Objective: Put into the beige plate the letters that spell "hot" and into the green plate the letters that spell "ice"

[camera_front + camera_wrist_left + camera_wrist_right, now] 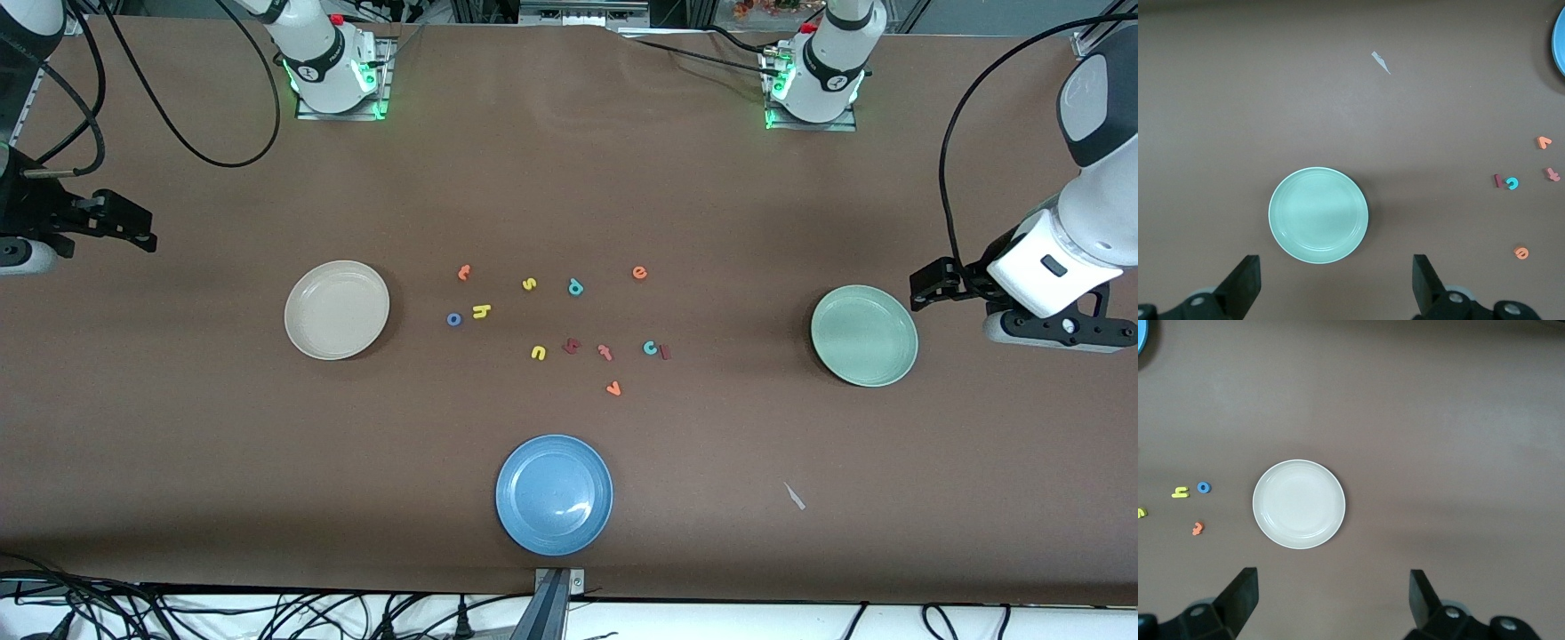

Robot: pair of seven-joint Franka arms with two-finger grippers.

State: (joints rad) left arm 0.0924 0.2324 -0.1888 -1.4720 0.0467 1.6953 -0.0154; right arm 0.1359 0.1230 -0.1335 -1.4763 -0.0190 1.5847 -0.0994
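Observation:
The beige plate (336, 309) (1299, 504) and the green plate (863, 335) (1318, 215) are both bare. Between them lie the yellow h (481, 311) (1181, 492), blue o (453, 319) (1203, 487), orange t (463, 272) (1198, 528), dark red i (665, 353) (1497, 181), teal c (650, 348) (1512, 183) and orange e (639, 272) (1521, 252). My left gripper (926, 288) (1336, 287) hangs open over the table at the left arm's end, just outside the green plate. My right gripper (133, 228) (1333, 603) hangs open at the right arm's end, well outside the beige plate.
A blue plate (554, 494) sits near the front edge. Other letters lie among the task's: yellow s (529, 284), yellow u (538, 353), teal p (575, 286), a dark red angular letter (571, 346), a salmon f (605, 352), an orange v (613, 388). A paper scrap (794, 496) lies nearer the camera.

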